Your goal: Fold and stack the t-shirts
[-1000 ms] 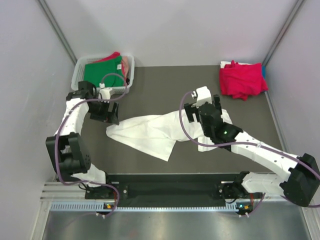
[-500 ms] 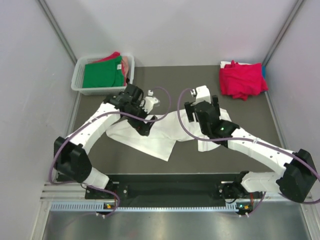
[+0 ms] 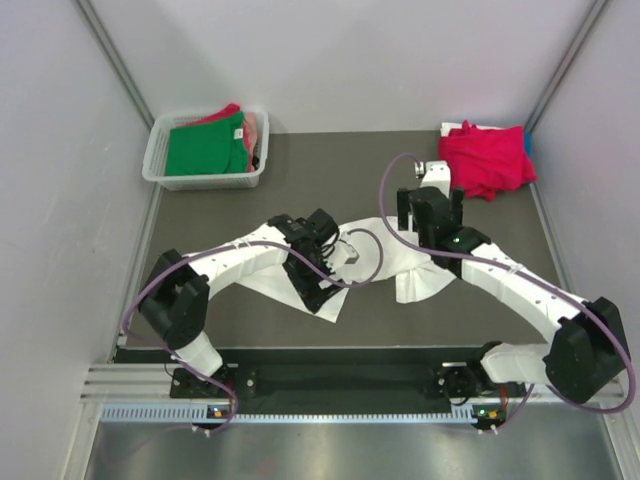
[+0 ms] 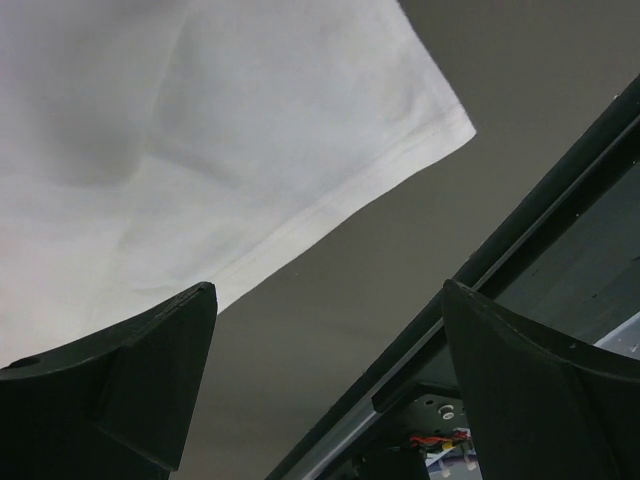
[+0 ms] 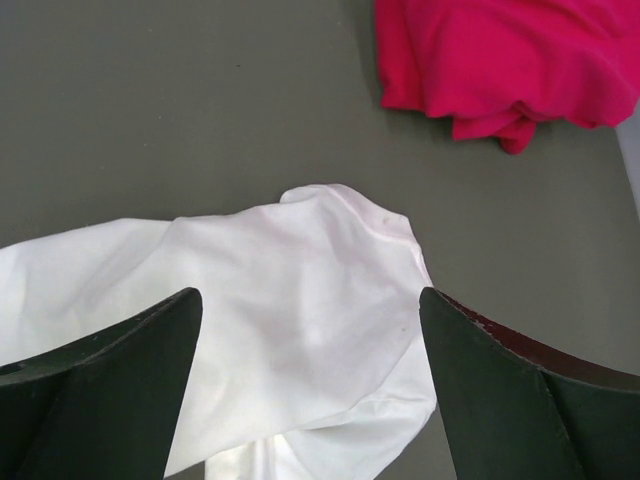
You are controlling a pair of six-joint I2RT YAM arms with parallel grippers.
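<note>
A white t-shirt [image 3: 388, 256] lies crumpled and spread across the middle of the dark mat [image 3: 330, 170]. My left gripper [image 3: 322, 292] hangs open over its near hem; the left wrist view shows the hem corner of the white t-shirt [image 4: 200, 150] just beyond my open left gripper [image 4: 328, 305], nothing held. My right gripper [image 3: 430, 212] stands open above the shirt's right end, and the white cloth [image 5: 300, 290] lies below my right gripper [image 5: 310, 300], not gripped. A crimson t-shirt pile [image 3: 485, 160] sits at the far right, also the crimson pile [image 5: 500, 60]. A green t-shirt [image 3: 205, 150] lies in the basket.
The white slatted basket [image 3: 205, 181] stands at the far left corner with green and red cloth inside. The table's black front rail [image 4: 520, 260] runs close to my left gripper. Grey walls close in on the left, the right and the back.
My left arm has swung from beside the basket across the white t-shirt to its near hem. My right gripper has moved back and right, toward the crimson pile.
</note>
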